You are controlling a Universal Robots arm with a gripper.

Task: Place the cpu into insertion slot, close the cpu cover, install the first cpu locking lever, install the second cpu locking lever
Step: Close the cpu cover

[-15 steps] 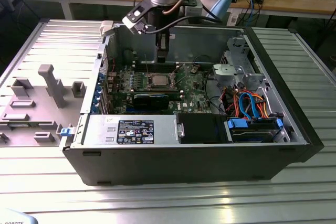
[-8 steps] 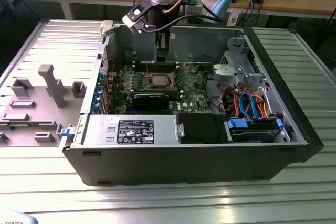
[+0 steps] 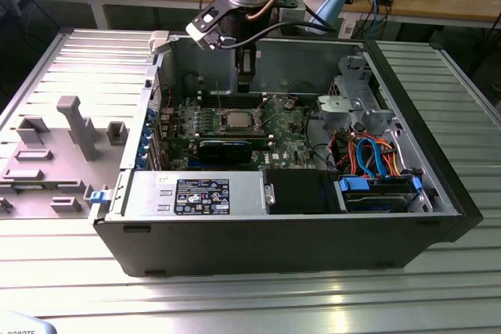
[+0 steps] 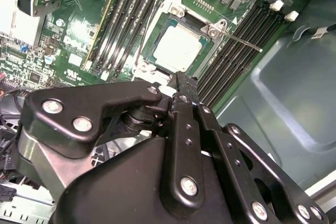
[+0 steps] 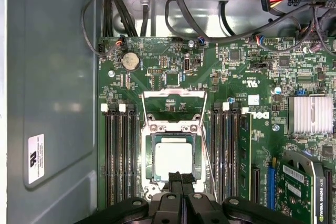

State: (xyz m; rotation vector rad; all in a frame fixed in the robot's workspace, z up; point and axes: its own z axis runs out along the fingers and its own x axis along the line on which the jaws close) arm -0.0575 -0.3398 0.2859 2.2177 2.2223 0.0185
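The cpu (image 5: 172, 160), a dull silver square, lies flat in the insertion slot (image 5: 153, 145) on the green board. The cpu cover (image 5: 174, 93), a thin silver frame with a window, stands swung open on the slot's far side. One thin locking lever (image 4: 239, 39) sticks out unlatched beside the slot. My gripper (image 5: 178, 178) is shut with nothing held, its black fingertips (image 4: 181, 81) hovering over the slot's near edge. In the exterior view the gripper (image 3: 244, 82) hangs inside the case, a little above the cpu (image 3: 235, 121).
Black memory slots (image 5: 118, 156) flank the socket on both sides. A graphics card (image 5: 302, 182) and a finned heatsink (image 5: 311, 114) lie to one side. Cables (image 3: 368, 154) and a drive cage (image 3: 352, 103) fill the case at the exterior view's right. The case wall (image 5: 52, 103) is close.
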